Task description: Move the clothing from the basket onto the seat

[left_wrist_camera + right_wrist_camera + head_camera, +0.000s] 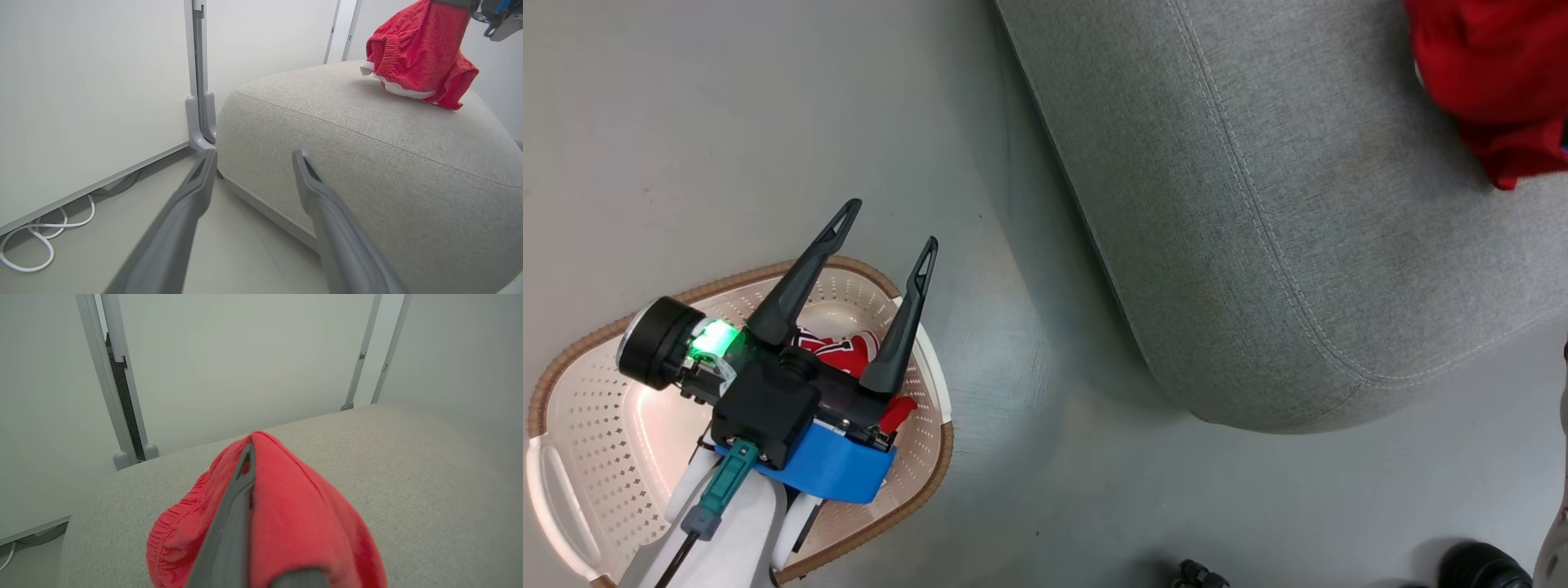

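Observation:
My left gripper [890, 224] hovers open over the cream basket [572, 359] on the floor, nothing between its fingers. Under it in the basket lies red clothing with black-and-white lettering [837, 349], partly hidden by the wrist. In the left wrist view the open left gripper [253, 157] points toward the light-grey seat [367, 143]. My right gripper [248, 453] is shut on a red garment [302, 522]. That white-trimmed garment [421, 53] hangs bunched from above, its lower edge touching the seat top. It also shows at the seat's [1298, 204] far right as a red garment [1486, 73].
The basket stands on grey floor [727, 122] left of the seat's rounded corner. White wall panels with grey posts [198, 81] stand behind the seat. A white cable [41, 245] lies looped on the floor by the wall. Dark parts [1478, 567] show at the head view's lower right.

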Robot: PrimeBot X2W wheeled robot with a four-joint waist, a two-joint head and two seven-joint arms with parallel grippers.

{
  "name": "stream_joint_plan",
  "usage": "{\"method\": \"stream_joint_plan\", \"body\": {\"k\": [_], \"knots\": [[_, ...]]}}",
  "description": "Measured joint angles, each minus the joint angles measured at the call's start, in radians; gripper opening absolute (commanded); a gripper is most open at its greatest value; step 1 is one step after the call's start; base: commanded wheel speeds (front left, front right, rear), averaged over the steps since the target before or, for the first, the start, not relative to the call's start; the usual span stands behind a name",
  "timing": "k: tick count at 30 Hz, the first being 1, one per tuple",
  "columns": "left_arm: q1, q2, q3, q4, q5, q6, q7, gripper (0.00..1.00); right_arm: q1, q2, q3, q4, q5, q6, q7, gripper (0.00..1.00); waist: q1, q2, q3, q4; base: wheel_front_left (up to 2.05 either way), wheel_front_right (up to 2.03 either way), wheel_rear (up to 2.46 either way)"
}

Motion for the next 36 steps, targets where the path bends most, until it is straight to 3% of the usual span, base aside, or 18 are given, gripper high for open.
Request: {"method": "stream_joint_plan", "body": {"k": [10, 11, 13, 14, 15, 28, 36], "knots": [[0.007, 0.004, -0.016, -0.006, -0.004, 0.000, 0.001, 1.00, 0.017, 0.035, -0.042, 0.068, -0.141, 0.000, -0.001, 0.00, -0.0001, 0.0000, -0.010, 0.002, 0.00, 0.00, 0.00], [0.009, 0.005, -0.017, -0.007, -0.005, 0.000, 0.001, 1.00, 0.017, 0.038, -0.043, 0.076, -0.151, 0.000, -0.001, 0.04, -0.0001, 0.0000, -0.010, 0.003, 0.00, 0.00, 0.00], [0.011, 0.006, -0.021, -0.006, -0.008, 0.000, 0.000, 1.00, 0.017, 0.043, -0.048, 0.098, -0.164, 0.000, -0.001, 0.46, -0.0001, 0.0000, -0.009, 0.007, 0.00, 0.00, 0.00], [0.011, 0.005, -0.022, -0.006, -0.009, 0.000, 0.000, 1.00, 0.017, 0.043, -0.051, 0.110, -0.171, 0.000, -0.001, 0.93, -0.0001, 0.0000, -0.008, 0.010, 0.00, 0.00, 0.00], [0.011, 0.005, -0.023, -0.005, -0.009, 0.002, 0.000, 1.00, 0.017, 0.042, -0.054, 0.121, -0.180, 0.000, -0.001, 1.00, -0.0001, 0.0000, -0.008, 0.012, 0.00, 0.00, 0.00], [0.005, -0.003, -0.036, 0.014, -0.017, 0.012, -0.017, 1.00, 0.006, 0.039, -0.091, 0.161, -0.232, 0.000, -0.001, 1.00, -0.0002, 0.0000, 0.000, 0.034, 0.00, 0.00, 0.00], [0.001, -0.042, -0.055, 0.066, -0.031, 0.017, -0.037, 1.00, 0.065, 0.047, -0.095, 0.136, -0.259, 0.000, -0.001, 1.00, -0.0002, 0.0000, -0.043, 0.040, 0.00, 0.00, 0.00]]}}
